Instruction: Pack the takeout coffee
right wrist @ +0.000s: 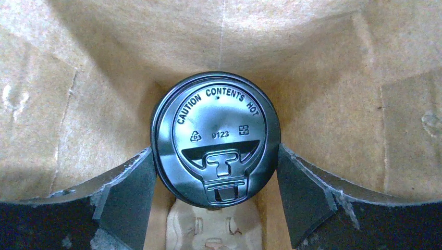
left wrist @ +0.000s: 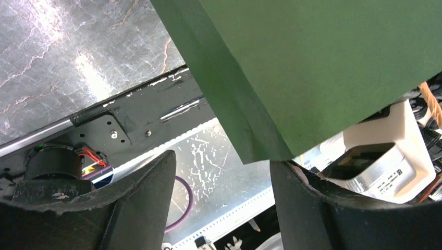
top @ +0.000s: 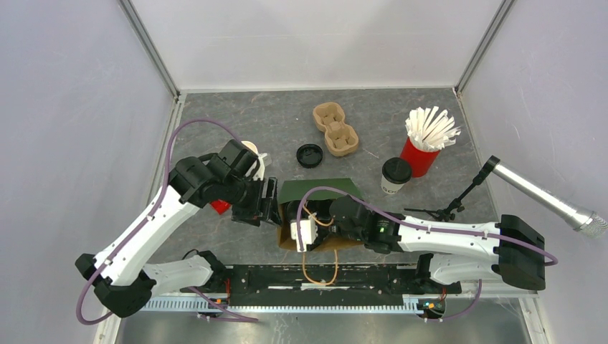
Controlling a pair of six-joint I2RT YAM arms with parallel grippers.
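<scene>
Overhead, the right arm is stretching flat across the counter into the green bag; the left arm is crooking in beside it. Left wrist: the left pincer is gaping wide, barely brushing the bag, which could tip. Right wrist: the right pincer is clasping the coffee cup at its lid inside the bag; a squeeze there could pop the lid.

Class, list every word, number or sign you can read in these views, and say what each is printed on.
"CAUTION CONTENTS HOT": black lid in the brown bag.
"0123": same lid, between a recycling sign and a small square sign.
Dark print on the lidded white cup: too small to read.
Label on the silver module: too blurred to read.
</scene>
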